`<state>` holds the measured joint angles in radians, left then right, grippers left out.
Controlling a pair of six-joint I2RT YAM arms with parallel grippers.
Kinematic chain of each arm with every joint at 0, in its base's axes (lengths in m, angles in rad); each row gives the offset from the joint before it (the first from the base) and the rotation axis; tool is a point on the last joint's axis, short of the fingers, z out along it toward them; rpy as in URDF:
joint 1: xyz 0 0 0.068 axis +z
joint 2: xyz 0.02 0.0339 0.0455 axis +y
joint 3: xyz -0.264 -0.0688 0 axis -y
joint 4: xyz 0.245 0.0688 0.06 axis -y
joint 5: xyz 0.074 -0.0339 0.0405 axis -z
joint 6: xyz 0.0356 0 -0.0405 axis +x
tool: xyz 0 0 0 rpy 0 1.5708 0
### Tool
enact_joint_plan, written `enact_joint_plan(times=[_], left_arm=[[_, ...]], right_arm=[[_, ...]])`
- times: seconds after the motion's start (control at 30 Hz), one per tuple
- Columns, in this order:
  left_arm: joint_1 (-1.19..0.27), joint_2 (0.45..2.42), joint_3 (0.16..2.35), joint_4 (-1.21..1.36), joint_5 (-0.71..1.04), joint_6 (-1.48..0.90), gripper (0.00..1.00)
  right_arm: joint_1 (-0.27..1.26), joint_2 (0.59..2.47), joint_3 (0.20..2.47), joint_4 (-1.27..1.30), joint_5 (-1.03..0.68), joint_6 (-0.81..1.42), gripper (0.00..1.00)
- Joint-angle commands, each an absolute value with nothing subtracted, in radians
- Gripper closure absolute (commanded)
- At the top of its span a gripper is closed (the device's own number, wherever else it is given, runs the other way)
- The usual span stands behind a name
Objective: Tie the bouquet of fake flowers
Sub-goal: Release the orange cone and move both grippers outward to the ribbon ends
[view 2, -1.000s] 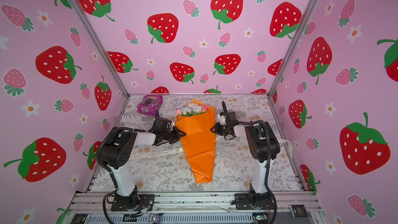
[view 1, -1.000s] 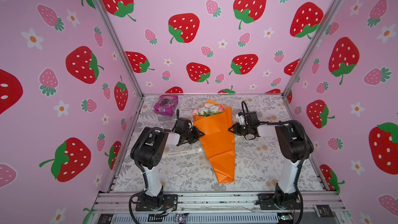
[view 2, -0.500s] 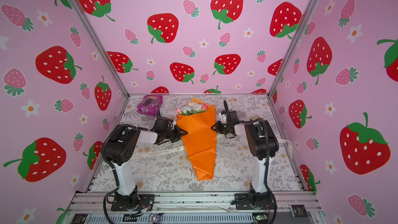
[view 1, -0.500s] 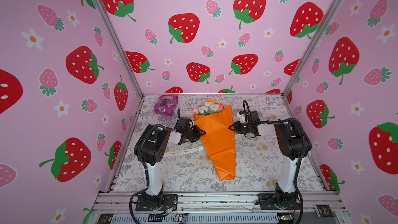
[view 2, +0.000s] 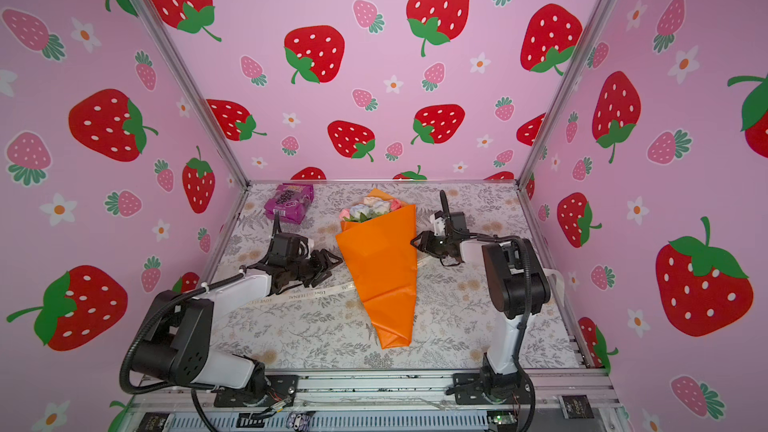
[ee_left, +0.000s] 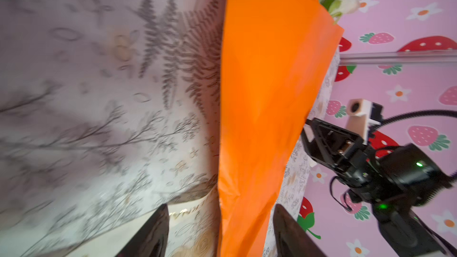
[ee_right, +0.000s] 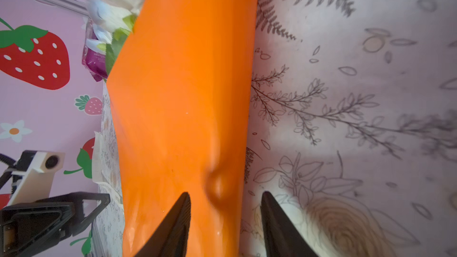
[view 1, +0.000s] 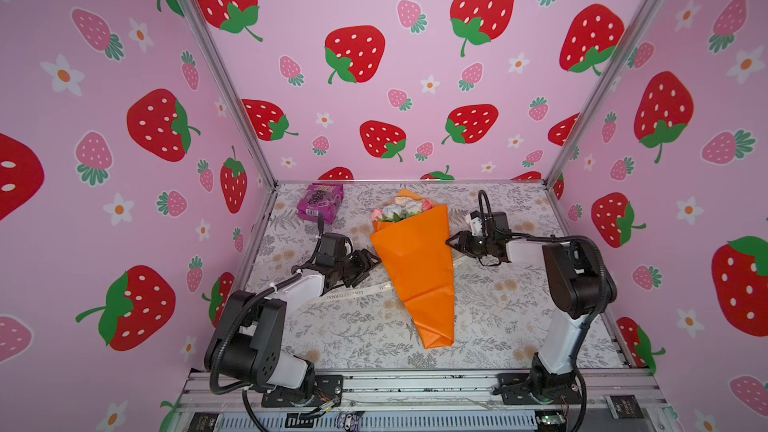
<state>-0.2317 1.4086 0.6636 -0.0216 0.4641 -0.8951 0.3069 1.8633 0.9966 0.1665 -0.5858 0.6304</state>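
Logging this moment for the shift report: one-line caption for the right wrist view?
Right gripper, jaws open, astride one edge of the orange-wrapped bouquet lying on the floral-print table.

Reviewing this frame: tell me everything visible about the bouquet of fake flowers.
The bouquet of fake flowers is a smooth, slightly creased orange paper cone lying flat on the printed table, narrow folded tip at the near end, mouth at the far end. Pink and white rose heads with green leaves show at the mouth; stems are hidden. A cream ribbon passes under its middle, untied. Its right edge sits between the parted jaws of the right gripper; contact is unclear. The left gripper's open jaws are just clear of its left edge.
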Motion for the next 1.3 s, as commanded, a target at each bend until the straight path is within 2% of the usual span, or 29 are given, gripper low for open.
enact_joint_plan(times=[0.0,0.23,0.57,0.6,0.7,1.03,1.2,1.27], left_arm=[[-0.197,1.298,0.646,-0.329,0.268,-0.876,0.36],[-0.066,1.207,0.641,-0.591,0.071,-0.954,0.34],[-0.024,1.399,0.801,-0.719,-0.036,-0.889,0.32],[-0.025,1.414,0.814,-0.722,-0.049,-0.886,0.32],[-0.021,1.457,0.841,-0.734,-0.085,-0.896,0.32],[-0.018,1.590,0.850,-0.722,-0.077,-0.916,0.38],[-0.019,1.634,0.826,-0.683,-0.072,-0.915,0.45],[-0.020,1.646,0.834,-0.677,-0.075,-0.903,0.51]], right_arm=[[0.301,1.780,1.000,0.091,-0.513,0.579,0.49],[0.303,1.686,0.989,0.041,-0.471,0.567,0.49],[0.305,1.554,0.982,-0.053,-0.418,0.534,0.49],[0.305,1.540,0.979,-0.060,-0.412,0.531,0.45],[0.305,1.509,0.967,-0.077,-0.402,0.524,0.45],[0.302,1.466,0.936,-0.123,-0.369,0.503,0.45],[0.299,1.465,0.932,-0.143,-0.347,0.491,0.45],[0.296,1.466,0.930,-0.146,-0.347,0.489,0.44]])
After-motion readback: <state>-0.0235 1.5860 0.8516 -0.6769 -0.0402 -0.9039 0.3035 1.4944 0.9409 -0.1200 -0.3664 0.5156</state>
